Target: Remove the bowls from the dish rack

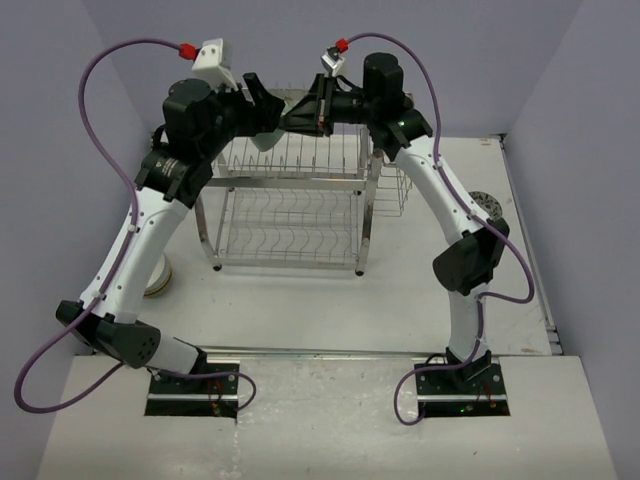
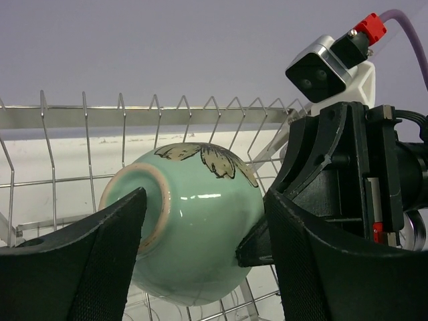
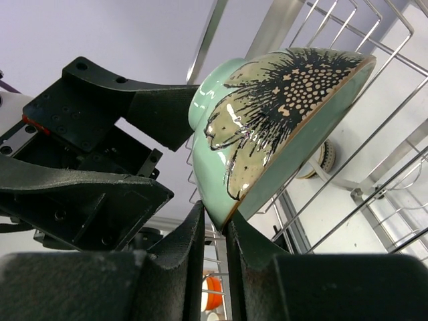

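A mint-green bowl [image 2: 194, 234] with a dark leaf pattern [image 3: 281, 114] hangs tilted on its side above the top tier of the dish rack [image 1: 290, 215]. My right gripper [image 3: 215, 214] is shut on its rim, which is pinched between the two fingers. My left gripper [image 2: 204, 200] stands open round the bowl's foot end, one finger on each side, and the right-hand finger is apart from the glaze. In the top view both grippers meet over the rack's back rail, left [image 1: 262, 105] and right [image 1: 305, 112], with the bowl [image 1: 270, 135] mostly hidden between them.
The rack's upright wire tines [image 2: 134, 117] run just below and behind the bowl. A small wire side basket [image 1: 395, 195] hangs on the rack's right. A pale bowl [image 1: 158, 278] sits on the table under the left arm, and a striped bowl [image 1: 490, 205] lies at the right.
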Available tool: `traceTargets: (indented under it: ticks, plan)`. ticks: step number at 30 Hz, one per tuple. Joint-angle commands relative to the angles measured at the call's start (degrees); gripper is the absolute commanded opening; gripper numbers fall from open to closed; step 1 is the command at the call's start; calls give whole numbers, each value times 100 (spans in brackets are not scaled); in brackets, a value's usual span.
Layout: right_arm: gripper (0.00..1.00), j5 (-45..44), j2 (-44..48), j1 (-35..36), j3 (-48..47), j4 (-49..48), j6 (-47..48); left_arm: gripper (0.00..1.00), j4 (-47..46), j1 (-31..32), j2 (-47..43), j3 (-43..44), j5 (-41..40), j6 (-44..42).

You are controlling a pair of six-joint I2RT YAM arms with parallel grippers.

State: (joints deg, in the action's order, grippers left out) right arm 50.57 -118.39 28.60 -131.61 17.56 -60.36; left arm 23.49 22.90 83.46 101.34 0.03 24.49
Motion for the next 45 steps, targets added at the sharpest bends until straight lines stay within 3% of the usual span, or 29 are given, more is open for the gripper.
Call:
traceTargets:
  ticks: [1, 7, 10, 13, 14, 19, 20, 21, 32, 34, 35, 45]
  plan:
    - [0, -82, 281, -30, -67, 230, 410, 72, 692, 233, 179, -36, 744, 188]
    - [0, -38, 475, -83, 338, 72, 464, 73, 876, 224, 328, 236, 358, 196]
    - [0, -3, 396, -109, 294, 46, 446, 68, 904, 224, 487, 334, 436, 170]
    - [0, -38, 343, -109, 215, 19, 428, 53, 772, 215, 575, 308, 594, 196]
    - [0, -55, 325, -109, 180, 2, 411, 43, 737, 215, 592, 290, 638, 214]
    - [0, -29, 158, -127, -84, -7, 332, 16, 684, 215, 715, 325, 858, 354]
    - [0, -38, 149, -135, -84, -42, 314, 5, 666, 215, 715, 316, 849, 389]
    - [0, -38, 149, -135, -84, -86, 297, 1, 666, 215, 707, 316, 841, 398]
    - [0, 50, -79, -188, -251, -333, 94, 0, 745, 215, 601, 229, 876, 398]
    - [5, 6, -79, -197, -216, -419, 112, 0, 710, 215, 566, 150, 937, 425]
    - [15, -12, -97, -197, -207, -412, 121, 0, 667, 215, 566, 114, 955, 442]
    - [27, -223, -272, -214, -198, -789, -37, 0, 596, 215, 592, 79, 1148, 513]
